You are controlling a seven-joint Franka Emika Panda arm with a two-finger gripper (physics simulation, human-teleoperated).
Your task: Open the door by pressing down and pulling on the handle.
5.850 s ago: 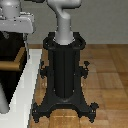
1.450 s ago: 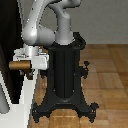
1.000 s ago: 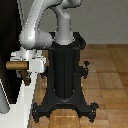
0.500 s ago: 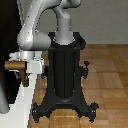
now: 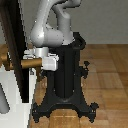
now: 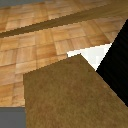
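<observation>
Presently: claw at the lever handle, door panel edge-on

Item 1. Door point(image 5: 16, 45): tall, flat, near-black panel with a thin pale edge, standing upright at the exterior view's left. White frame point(image 5: 12, 102) below and beside it, reaching down to the floor. In the wrist view the door shows as a black slab point(image 6: 116, 62) with a white wedge of frame point(image 6: 90, 54) next to it.

Item 2. Handle point(image 5: 29, 64): short tan-brown cylindrical lever bar, lying roughly level and jutting from the door toward the exterior view's right. A darker brown stub point(image 5: 5, 62) shows on the far side of the panel, at the exterior view's left edge. In the wrist view a broad tan-brown surface point(image 6: 70, 95) fills the near field, very close to the camera; it is taken to be the handle.

Item 3. Claw point(image 5: 44, 62): white block at the end of the grey and white arm point(image 5: 45, 30), sitting at the free end of the handle and touching or overlapping it. Fingers are not separately visible in either view; cannot tell how far apart they stand or whether they clasp the bar.

Item 4. Black ribbed robot pedestal point(image 5: 66, 75): upright column on splayed feet, just beside the claw on the exterior view's right.

Item 5. Wooden plank floor point(image 5: 107, 70): brown boards, also seen in the wrist view point(image 6: 40, 30)
</observation>
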